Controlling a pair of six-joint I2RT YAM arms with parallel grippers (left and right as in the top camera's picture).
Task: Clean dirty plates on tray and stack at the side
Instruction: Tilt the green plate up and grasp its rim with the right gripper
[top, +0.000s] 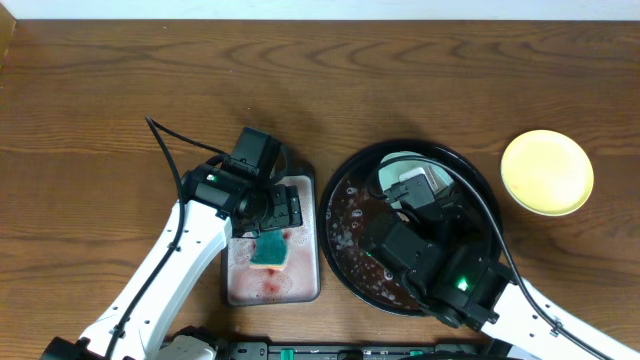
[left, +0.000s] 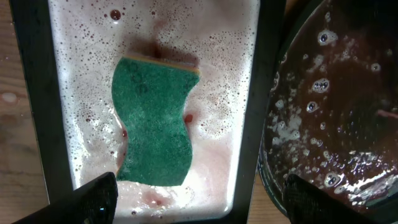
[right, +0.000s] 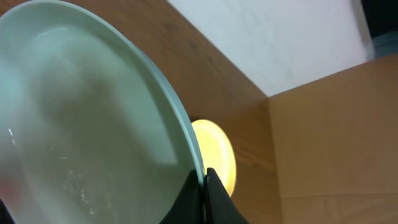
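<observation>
The black tray (top: 345, 215) holds reddish soapy water. My right gripper (right: 203, 180) is shut on the rim of a pale mint plate (right: 81, 124) and holds it tilted above the tray; in the overhead view the plate (top: 402, 165) is mostly hidden under the right arm. The yellow plate (top: 546, 172) lies on the table right of the tray and shows behind the mint plate in the right wrist view (right: 217, 152). My left gripper (left: 199, 196) is open above a green sponge (left: 152, 121). A third plate is not in view.
The sponge (top: 269, 250) lies in a grey metal pan (top: 303, 285) of pinkish foamy water, directly left of the tray. In the left wrist view the tray's rim (left: 267, 177) sits close to the pan's right wall (left: 249, 112). A cardboard box (right: 336, 137) stands beyond the table edge.
</observation>
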